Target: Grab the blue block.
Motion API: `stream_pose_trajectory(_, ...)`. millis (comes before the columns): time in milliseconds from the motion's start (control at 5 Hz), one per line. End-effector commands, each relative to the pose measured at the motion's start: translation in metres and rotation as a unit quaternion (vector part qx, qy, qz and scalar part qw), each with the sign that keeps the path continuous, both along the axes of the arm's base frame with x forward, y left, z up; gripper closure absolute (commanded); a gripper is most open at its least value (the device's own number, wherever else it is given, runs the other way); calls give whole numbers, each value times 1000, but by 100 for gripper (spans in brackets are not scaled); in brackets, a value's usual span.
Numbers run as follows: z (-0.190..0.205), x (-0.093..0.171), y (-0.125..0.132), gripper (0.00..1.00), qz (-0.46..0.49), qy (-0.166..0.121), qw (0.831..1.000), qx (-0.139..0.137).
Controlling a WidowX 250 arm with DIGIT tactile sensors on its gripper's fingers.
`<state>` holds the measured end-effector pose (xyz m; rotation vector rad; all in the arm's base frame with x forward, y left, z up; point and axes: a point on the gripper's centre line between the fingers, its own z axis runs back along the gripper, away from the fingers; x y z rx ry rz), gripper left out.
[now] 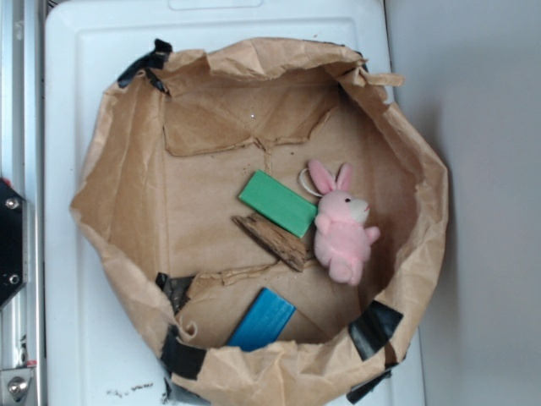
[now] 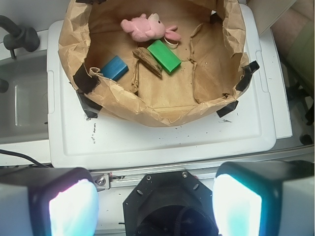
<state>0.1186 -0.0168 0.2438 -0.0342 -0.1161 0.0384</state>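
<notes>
Our hand hangs spread wide, back from the white counter. Ahead and left, the blue block lies inside the crumpled brown paper bin, by its near wall.

Bright, even light (soft focus, washed-out whites).

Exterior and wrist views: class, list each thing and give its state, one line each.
blue block: lying flat, near the bag wall, untouched
green block: lying flat, against the wood piece
wood piece: lying flat
pink bunny: lying down
paper bag: open, rim rolled down
gripper: open, empty
</notes>
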Motion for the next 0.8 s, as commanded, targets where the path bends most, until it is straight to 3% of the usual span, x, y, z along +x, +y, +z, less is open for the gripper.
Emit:
stream_pose_trajectory(0,0,0,0,0,0,0,1000,0)
stream_pose_trajectory(200,4,39,-15,0,56,18,998,-31)
stream_pose_trajectory(600,-15,101,-18,0,118,20,993,-20)
